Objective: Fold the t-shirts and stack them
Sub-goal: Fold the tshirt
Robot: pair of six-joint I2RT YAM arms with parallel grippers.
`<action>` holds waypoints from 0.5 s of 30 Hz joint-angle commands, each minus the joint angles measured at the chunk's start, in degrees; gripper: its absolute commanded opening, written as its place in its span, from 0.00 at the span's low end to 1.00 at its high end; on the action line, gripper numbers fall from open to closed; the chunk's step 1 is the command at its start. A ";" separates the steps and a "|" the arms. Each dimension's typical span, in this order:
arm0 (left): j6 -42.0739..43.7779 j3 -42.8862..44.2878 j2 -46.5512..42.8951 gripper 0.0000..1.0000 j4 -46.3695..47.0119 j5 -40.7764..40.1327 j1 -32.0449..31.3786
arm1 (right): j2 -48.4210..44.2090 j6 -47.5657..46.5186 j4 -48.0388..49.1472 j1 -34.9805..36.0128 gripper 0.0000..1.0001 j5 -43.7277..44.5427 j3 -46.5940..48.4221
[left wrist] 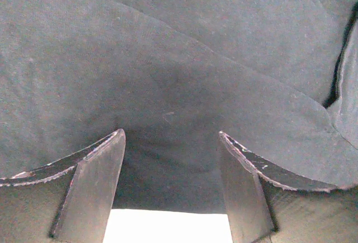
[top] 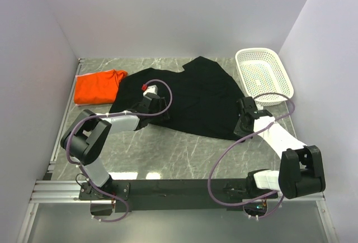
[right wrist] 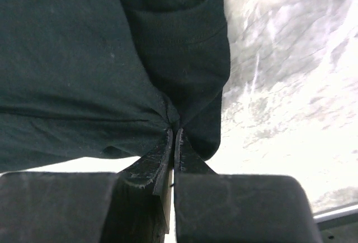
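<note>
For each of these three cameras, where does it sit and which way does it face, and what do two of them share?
Top external: above and behind the arms, looking down on the table; left arm and right arm show, bases nearest.
Left wrist: on the left arm, facing along the open left gripper at the black t-shirt.
Right wrist: on the right arm, facing along the right gripper, shut on the black t-shirt's edge.
Shared: all three see the black t-shirt.

High rear overview, wrist views near black shirt [top: 196, 98]
</note>
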 commanded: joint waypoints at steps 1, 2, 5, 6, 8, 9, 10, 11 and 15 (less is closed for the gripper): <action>0.44 -0.28 0.85 0.73 -0.34 -0.10 1.29 | -0.86 -0.86 -3.79 -0.46 0.00 5.43 4.20; 0.44 -0.28 0.94 0.73 -0.43 -0.10 1.46 | -0.59 -1.48 -4.49 -0.38 0.00 5.78 4.82; 0.36 -0.63 1.12 0.73 -0.61 -0.01 2.08 | 0.46 -2.01 -7.48 -0.64 0.00 7.89 6.92; 0.27 -0.64 1.12 0.73 -0.61 0.08 2.34 | 0.55 -2.53 -7.49 -0.73 0.00 7.28 7.19; 0.27 -1.07 1.03 0.73 -0.52 0.34 2.69 | 0.90 -3.32 -7.49 -0.64 0.00 5.97 7.81; 0.27 -1.25 1.03 0.73 -0.52 0.43 2.78 | 1.69 -3.59 -7.66 -0.73 0.00 5.52 8.07; 0.27 -1.34 0.94 0.73 -0.52 0.43 2.96 | 2.30 -3.85 -7.75 -0.73 0.00 4.91 8.33; 0.18 -1.43 0.86 0.73 -0.52 0.43 3.04 | 2.92 -4.29 -7.75 -0.73 0.01 4.38 8.60; 0.18 -2.13 0.33 0.73 -0.61 0.60 3.57 | 5.47 -5.08 -8.19 -0.64 0.07 2.01 8.86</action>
